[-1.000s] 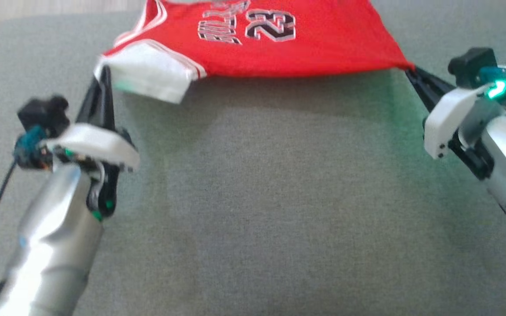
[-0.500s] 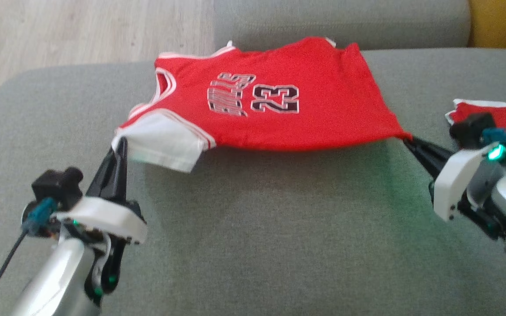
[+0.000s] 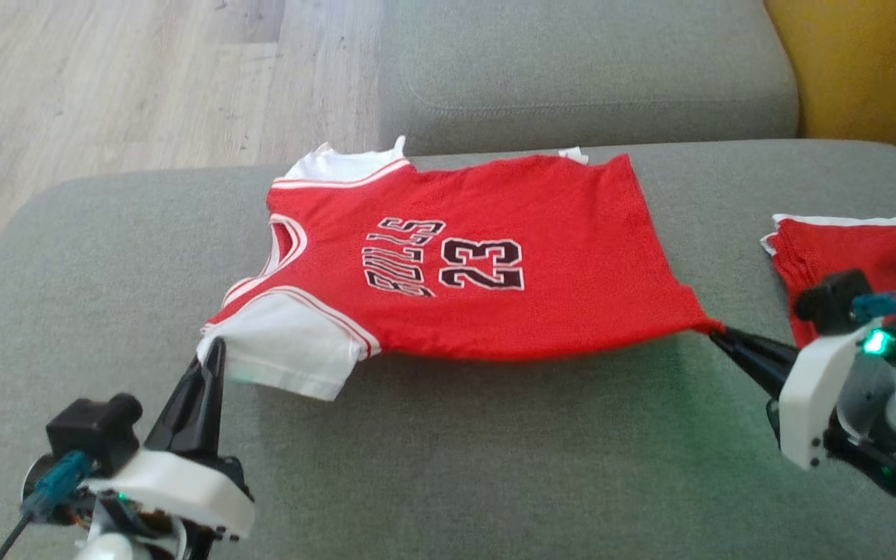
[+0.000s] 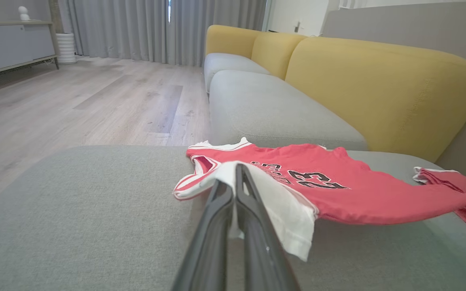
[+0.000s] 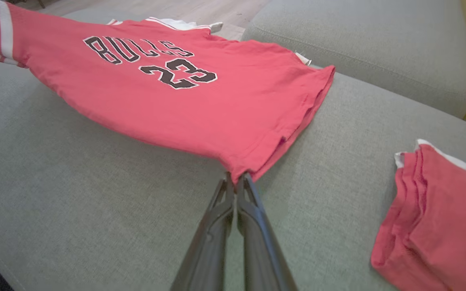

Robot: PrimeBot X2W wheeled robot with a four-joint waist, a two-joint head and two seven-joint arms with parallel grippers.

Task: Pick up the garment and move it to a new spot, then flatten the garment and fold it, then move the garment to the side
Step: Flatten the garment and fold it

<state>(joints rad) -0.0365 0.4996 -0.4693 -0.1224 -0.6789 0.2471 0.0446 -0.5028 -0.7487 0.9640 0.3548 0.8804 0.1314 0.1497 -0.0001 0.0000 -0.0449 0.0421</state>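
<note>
Now, garment: a red jersey (image 3: pixel 495 257) printed "BULLS 23" in black and white is lying spread out, print side up, across the grey sofa seat (image 3: pixel 448 467).
Garment edges: the far edge is resting on the seat near its back, while the near edge is hanging slightly above the fabric, stretched between the two tools and casting a shadow underneath.
Left tool: the left tool (image 3: pixel 213 350) is pinching the white sleeve (image 3: pixel 285 358) at the near left corner of the jersey, with its jaws pressed tight on the cloth.
Left wrist view: the dark fingers (image 4: pixel 212 230) are lying flat against each other, and white cloth is draping beside their tips.
Right tool: the right tool (image 3: pixel 716 334) is gripping the red hem corner at the near right, jaws narrowed fully onto the fabric.
Right wrist view: the hem is bunching into a small point where that tool (image 5: pixel 237 178) is clamping it.
Tension: the near edge is running almost straight from one tool to the other.
Neighbour: a folded red pile (image 3: pixel 852 257) with a white edge is sitting on the same seat to the right, apart from the jersey and just beyond the right wrist.
Surroundings: a wooden floor (image 3: pixel 106 78) is showing at the upper left, a second grey cushion (image 3: pixel 588 70) is lying behind the seat, and a yellow backrest (image 3: pixel 868 70) is rising at the upper right.
</note>
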